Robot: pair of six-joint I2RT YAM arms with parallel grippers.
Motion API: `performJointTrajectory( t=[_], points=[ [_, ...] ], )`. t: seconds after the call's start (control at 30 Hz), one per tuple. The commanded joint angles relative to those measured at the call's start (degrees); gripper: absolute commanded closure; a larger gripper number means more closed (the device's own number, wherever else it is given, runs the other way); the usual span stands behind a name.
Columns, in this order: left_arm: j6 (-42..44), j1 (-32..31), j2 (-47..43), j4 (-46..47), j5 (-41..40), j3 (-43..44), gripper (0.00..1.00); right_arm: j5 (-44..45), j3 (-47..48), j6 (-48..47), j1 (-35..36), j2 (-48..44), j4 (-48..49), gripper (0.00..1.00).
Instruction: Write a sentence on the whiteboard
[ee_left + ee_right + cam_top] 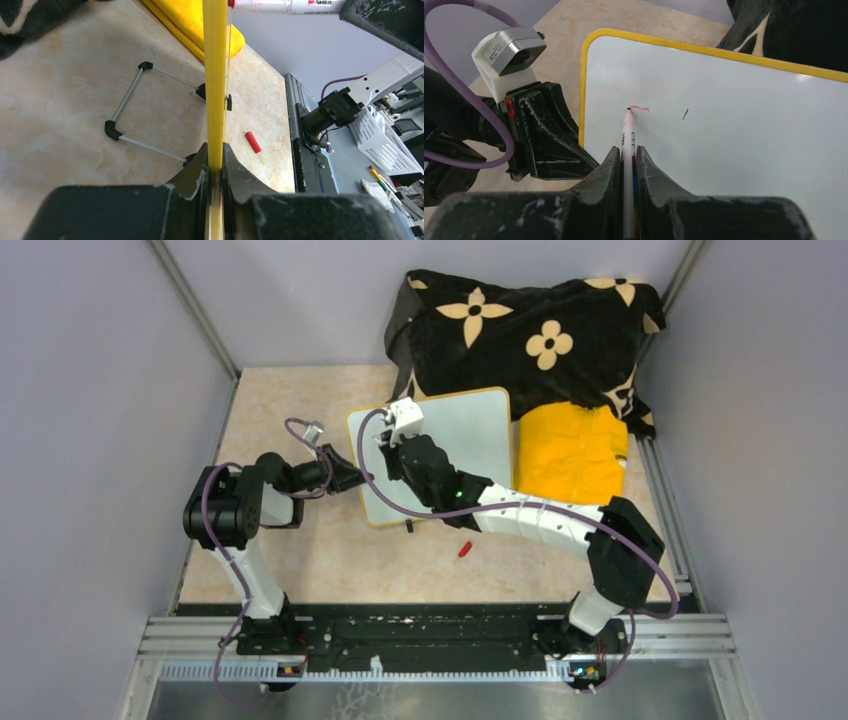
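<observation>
Your whiteboard [724,150] sits in the middle of the desk [290,550]. It is a glossy white rectangle inside a thin yellow frame with rounded corners. Near its upper left corner there is only a short, faint red stroke [640,108], curled like a hook, with a tiny dark tick [685,114] just beside it.

The tip of the slim white marker [628,135] touches the board at the start of that stroke. Your right fingers [606,172], matte black and scuffed, are clenched on the marker's barrel over the board's left part.

Your left fingers [195,170] are clamped on the board's left edge, pinching the yellow frame from both faces.

On the board's back, a thin metal wire stand [135,90] with black rubber corners reaches out over the desk. A small red cylindrical cap [465,548] lies on the desk just in front of the board's near edge.

A smooth yellow cloth [572,455] lies against the board's right side. Behind the board, a plush black blanket [520,330] with cream flower shapes is heaped. The desk top is beige and looks like marble.
</observation>
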Motion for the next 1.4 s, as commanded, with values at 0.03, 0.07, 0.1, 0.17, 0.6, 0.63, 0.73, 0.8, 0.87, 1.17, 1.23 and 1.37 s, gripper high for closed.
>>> performJointTrajectory(
  t=[0.03, 0.07, 0.1, 0.17, 0.6, 0.63, 0.73, 0.8, 0.87, 1.17, 1.23, 1.37],
  points=[
    [2.13, -0.17, 0.65, 2.06, 0.48, 0.35, 1.0, -1.35, 2.55, 0.78, 0.07, 0.98, -1.36, 1.0],
    [2.18, -0.15, 0.67, 2.06, 0.48, 0.4, 1.0, -1.51, 2.56, 0.79, 0.08, 1.04, -1.63, 1.0],
    [2.19, -0.1, 0.66, 2.01, 0.56, 0.4, 1.0, -1.66, 2.48, 0.79, 0.08, 0.99, -1.86, 1.0],
    [2.18, -0.12, 0.66, 1.93, 0.49, 0.39, 1.0, -1.78, 2.34, 0.82, 0.08, 0.98, -2.45, 1.0],
    [2.61, -0.15, 0.67, 1.22, 0.39, 0.41, 1.0, 4.97, -0.44, 2.56, -0.78, -1.47, -5.13, 1.0],
    [2.62, -0.16, 0.69, 1.14, 0.39, 0.46, 1.0, 5.24, -0.56, 2.69, -0.94, -1.61, -5.26, 1.0],
    [2.8, -0.14, 0.68, 1.01, 0.39, 0.42, 1.0, 5.7, -1.2, 3.05, -1.28, -2.25, -5.34, 1.0],
    [2.83, -0.12, 0.65, 0.92, 0.42, 0.46, 1.0, 6.09, -1.83, 3.23, -1.37, -2.7, -5.06, 1.0],
    [2.87, -0.16, 0.66, 0.71, 0.4, 0.49, 1.0, 6.22, -2.39, 3.33, -1.32, -3.06, -5.0, 1.0],
    [2.94, -0.17, 0.55, 0.52, 0.39, 0.44, 1.0, 4.41, -4.01, 3.42, -1.33, -3.88, -5.11, 1.0],
    [2.99, -0.15, 0.48, 0.47, 0.4, 0.42, 1.0, 3.03, -4.05, 3.47, -1.34, -3.57, -5.19, 1.0],
    [2.98, -0.16, 0.48, 0.34, 0.39, 0.47, 1.0, 0.33, -3.5, 3.98, -1.33, -2.85, -5.4, 1.0]
  ],
)
